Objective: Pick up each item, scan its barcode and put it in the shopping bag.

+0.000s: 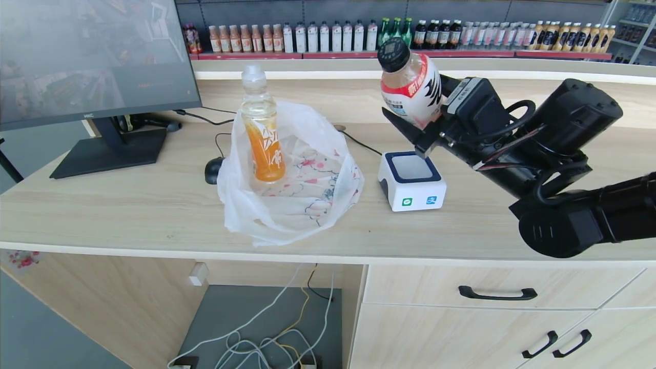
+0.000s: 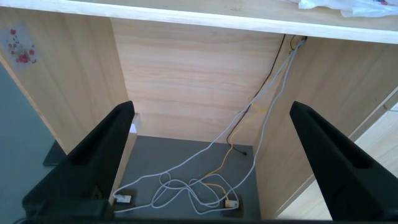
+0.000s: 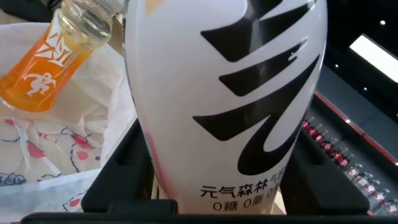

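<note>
Your right end effector (image 1: 412,117) grips the white bottle (image 1: 410,87) at the head frame's upper centre-right, above the scanner (image 1: 411,180). The orange bottle (image 1: 262,133) stands in the shopping bag (image 1: 318,189) at centre-left. Your left end effector (image 2: 211,115) gapes wide below the desk (image 2: 186,15).

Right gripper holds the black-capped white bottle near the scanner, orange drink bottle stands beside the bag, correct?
No: the head view shows the clear plastic bottle of orange drink standing inside the white plastic shopping bag, not beside it. The rest is right.
</note>
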### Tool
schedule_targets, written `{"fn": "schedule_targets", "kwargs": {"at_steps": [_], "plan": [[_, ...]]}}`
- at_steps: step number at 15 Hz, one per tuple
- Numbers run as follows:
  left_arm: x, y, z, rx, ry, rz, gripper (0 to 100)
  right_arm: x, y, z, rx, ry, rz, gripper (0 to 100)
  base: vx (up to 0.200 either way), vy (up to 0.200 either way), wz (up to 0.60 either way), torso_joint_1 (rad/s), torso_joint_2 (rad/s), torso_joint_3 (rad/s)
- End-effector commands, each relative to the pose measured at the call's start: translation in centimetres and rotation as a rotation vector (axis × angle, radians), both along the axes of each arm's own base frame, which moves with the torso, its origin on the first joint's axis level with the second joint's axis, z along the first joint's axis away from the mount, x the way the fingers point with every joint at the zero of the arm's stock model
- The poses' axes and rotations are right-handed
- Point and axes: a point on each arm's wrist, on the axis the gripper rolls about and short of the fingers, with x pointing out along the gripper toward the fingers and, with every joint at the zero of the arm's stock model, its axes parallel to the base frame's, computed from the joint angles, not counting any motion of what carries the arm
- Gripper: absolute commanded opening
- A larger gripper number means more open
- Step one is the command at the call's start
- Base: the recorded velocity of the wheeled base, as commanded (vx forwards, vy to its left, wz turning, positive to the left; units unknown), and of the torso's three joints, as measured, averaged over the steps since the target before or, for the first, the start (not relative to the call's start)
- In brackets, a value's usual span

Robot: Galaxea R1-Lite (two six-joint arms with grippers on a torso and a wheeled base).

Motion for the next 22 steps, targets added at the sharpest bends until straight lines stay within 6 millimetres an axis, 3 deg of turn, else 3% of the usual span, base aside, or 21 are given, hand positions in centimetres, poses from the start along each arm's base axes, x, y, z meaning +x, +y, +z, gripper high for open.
{"fn": "schedule_targets", "kwargs": {"at_steps": [1, 8, 22], "plan": [[0.0, 0.0, 0.0, 0.000, -0.001, 0.000, 100, 0.7, 0.2, -0.9, -0.029, 0.009, 0.023, 0, 0.000, 0.000, 0.00, 0.000, 0.00, 0.000], [0.0, 0.0, 0.0, 0.000, -0.001, 0.000, 100, 1.8, -1.3, -1.8, -0.142, -0.073, 0.021, 0, 0.000, 0.000, 0.00, 0.000, 0.00, 0.000], [0.0, 0.0, 0.0, 0.000, -0.001, 0.000, 100, 2.3, -1.2, -4.5, -0.235, -0.069, 0.043, 0, 0.000, 0.000, 0.00, 0.000, 0.00, 0.000]]}}
